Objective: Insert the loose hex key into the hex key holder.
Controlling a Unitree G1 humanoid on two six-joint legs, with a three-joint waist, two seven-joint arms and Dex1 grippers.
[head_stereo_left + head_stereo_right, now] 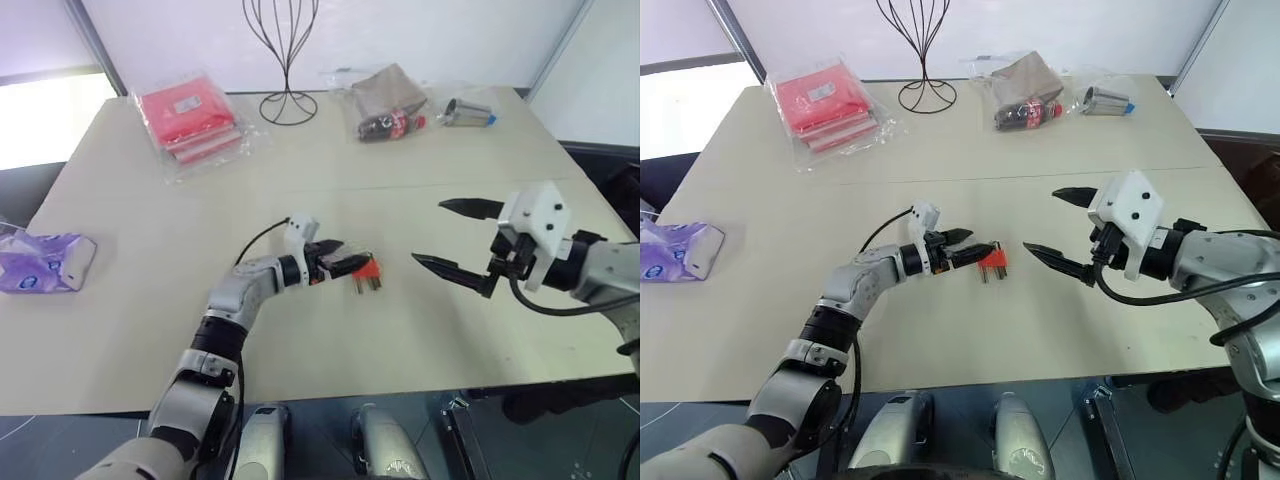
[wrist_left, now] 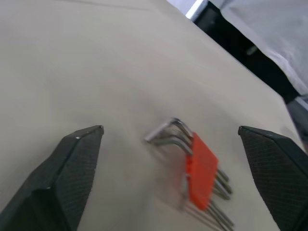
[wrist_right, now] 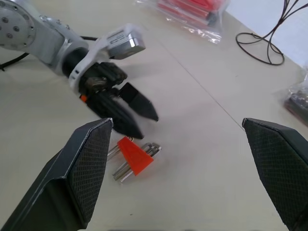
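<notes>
Left wrist view: open left pincer (image 2: 171, 144) flanks hex key holder (image 2: 201, 171)

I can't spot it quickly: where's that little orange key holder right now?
The holder lies on the table near its front middle, just past the open left gripper, with the open right gripper further right.

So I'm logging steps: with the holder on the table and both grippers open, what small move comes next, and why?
Probably draw the left gripper back: it is open, and the hex key holder lies free on the table with its keys seemingly all seated.
</notes>
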